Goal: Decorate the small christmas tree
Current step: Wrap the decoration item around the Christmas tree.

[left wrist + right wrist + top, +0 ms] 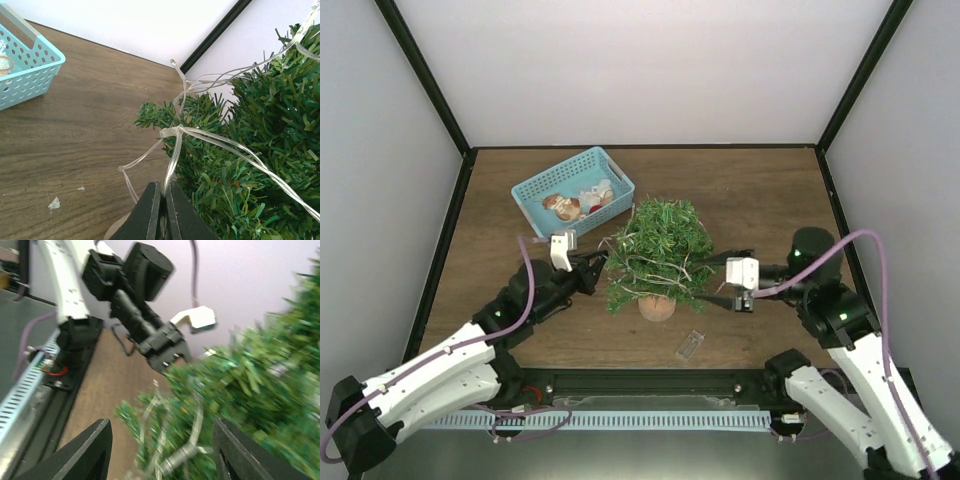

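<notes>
Brown wood-grain worktop (750, 190) fills a white-walled booth, seen from above. 2 white and black robot arms reach in from the near edge: the left arm (450, 360) angles up from the lower left and the right arm (860, 370) from the lower right. Both meet at the small christmas tree (660, 245).

The tree stands upright near the middle of the worktop, a little toward the front, bushy and green, between the ends of the 2 arms. Behind it and to its left, near but apart from it, sits a light-blue plastic basket (557, 170) with perforated walls, turned at an angle. The tree's terracotta-brown pot (657, 307) shows below the lowest branches.

The left hand (162, 186) is at the tree's left side, its 2 dark fingers pressed narrowly together on a clear light string (175, 131). From that pinch the strands rise to a knot, then fan out across the needles to the right.

The right hand (162, 440) is at the tree's right side with its fingers partly open, green branches and a pale strand lying between them. That wrist view is blurred, so I cannot tell whether anything touches the fingers.

Small ornaments (575, 203), brown, red and white, lie in the basket. 1 tiny clear plastic piece (689, 345) lies on the worktop in front of the pot, to its right.
</notes>
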### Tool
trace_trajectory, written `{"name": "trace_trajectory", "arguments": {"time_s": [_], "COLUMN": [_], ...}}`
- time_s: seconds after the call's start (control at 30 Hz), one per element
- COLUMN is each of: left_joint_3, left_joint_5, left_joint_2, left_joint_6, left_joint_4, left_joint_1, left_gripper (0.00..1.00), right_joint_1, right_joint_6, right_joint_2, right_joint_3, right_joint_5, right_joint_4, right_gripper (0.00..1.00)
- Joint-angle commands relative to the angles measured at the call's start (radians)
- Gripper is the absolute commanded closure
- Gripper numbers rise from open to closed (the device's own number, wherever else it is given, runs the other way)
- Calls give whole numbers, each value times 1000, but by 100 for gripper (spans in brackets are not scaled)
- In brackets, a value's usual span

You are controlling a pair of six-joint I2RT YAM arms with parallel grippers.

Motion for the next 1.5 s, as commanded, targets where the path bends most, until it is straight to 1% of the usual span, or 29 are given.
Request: {"name": "trace_trajectory", "arguments": {"time_s": [0.0,0.07,0.13,0.17,0.27,0.33,0.37,0.4,0.47,0.6,0.73,0.87,1.07,1.1,1.27,1.47], "left_joint_3": [-15,-18,-20,-20,-23,-28,-31,-34,-39,-43,-41,-44,-74,-76,-81,-90], "left_joint_5": [24,24,32,35,49,55,57,59,58,59,70,77,80,81,85,90], "left_joint_2": [9,8,6,6,7,9,10,11,9,4,5,3,-4,-5,6,13], "left_joint_6": [-11,-15,-17,-19,-25,-29,-29,-30,-29,-29,-31,-37,-38,-61,-65,-71], "left_joint_4": [44,50,50,51,59,70,74,76,79,87,91,98,124,126,128,143], "left_joint_1": [9,12,14,15,16,17,17,17,17,19,19,20,19,19,20,19], "left_gripper": [96,96,96,96,96,96,96,96,96,96,96,96,96,96,96,96], "right_joint_1": [252,451,642,720,859,934,975,1021,1069,1089,1088,1088,1080,1073,1052,1001], "right_joint_6": [78,97,86,70,-3,-40,-53,-55,-51,-43,-61,-33,-55,-61,-96,-122], "right_joint_2": [87,137,171,184,217,261,292,330,418,550,585,623,631,642,687,780], "right_joint_3": [33,65,86,91,112,111,100,81,59,31,-10,-85,-141,-148,-180,-163], "right_joint_5": [249,437,588,638,716,826,890,957,1026,1080,1084,1088,1131,1147,1191,1262], "right_joint_4": [74,64,43,31,-47,-127,-167,-205,-285,-362,-383,-442,-373,-366,-300,-288], "right_gripper": [40,38,38,39,43,47,47,46,41,39,38,34,34,34,33,33]}}
